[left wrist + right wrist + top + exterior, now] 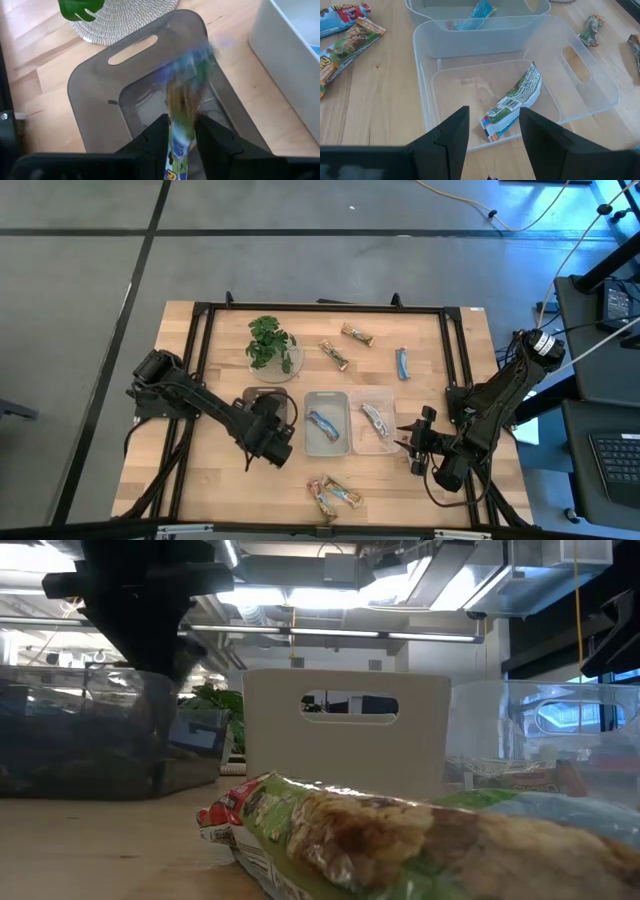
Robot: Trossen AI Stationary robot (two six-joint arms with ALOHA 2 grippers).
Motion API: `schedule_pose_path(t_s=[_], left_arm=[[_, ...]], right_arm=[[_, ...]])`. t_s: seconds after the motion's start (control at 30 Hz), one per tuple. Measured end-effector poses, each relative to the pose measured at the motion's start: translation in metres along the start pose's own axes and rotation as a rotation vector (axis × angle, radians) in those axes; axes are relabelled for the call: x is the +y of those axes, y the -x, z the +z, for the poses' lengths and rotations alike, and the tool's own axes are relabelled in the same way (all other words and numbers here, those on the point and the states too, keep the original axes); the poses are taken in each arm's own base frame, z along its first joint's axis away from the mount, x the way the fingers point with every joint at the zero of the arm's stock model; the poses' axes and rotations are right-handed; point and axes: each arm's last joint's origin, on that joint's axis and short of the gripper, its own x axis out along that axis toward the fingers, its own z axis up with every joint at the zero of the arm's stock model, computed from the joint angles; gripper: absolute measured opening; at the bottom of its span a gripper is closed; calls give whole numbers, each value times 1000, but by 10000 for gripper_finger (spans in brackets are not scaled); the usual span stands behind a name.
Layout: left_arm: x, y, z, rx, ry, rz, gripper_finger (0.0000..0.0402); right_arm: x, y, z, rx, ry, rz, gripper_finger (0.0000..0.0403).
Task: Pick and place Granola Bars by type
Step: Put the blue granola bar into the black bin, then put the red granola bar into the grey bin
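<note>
Dropping a bar in the grey bin

Your left gripper pinches a bar right over the grey bin; just let go. Right gripper hangs open over the clear bin.

One blue bar lies in the white bin, a green-white one in the clear bin; others are scattered on the table.

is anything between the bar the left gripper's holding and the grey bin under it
Nothing visible. The left gripper holds the bar right over the open grey bin, and no other bar shows in the part of the bin that is in view.
</note>
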Motion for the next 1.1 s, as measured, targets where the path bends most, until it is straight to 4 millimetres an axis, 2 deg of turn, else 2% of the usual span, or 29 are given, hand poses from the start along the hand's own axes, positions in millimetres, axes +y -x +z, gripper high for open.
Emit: schedule_pose_path(t_s=[0.3, 0.47, 0.67, 0.97, 1.1], left_arm=[[-1, 3, 1, 3, -55, -11, 146], [-11, 29, 15, -75, -200, -110, 166], [-32, 61, 23, -260, -394, -307, 171], [-64, 86, 19, -351, -669, -664, 171], [-73, 97, 18, -396, -700, -800, 177]], right_arm=[[0, 0, 0, 0, 2, 0, 177], [0, 0, 0, 0, 3, 0, 177], [0, 0, 0, 0, 3, 0, 177], [0, 0, 0, 0, 3, 0, 177], [0, 0, 0, 0, 3, 0, 177]])
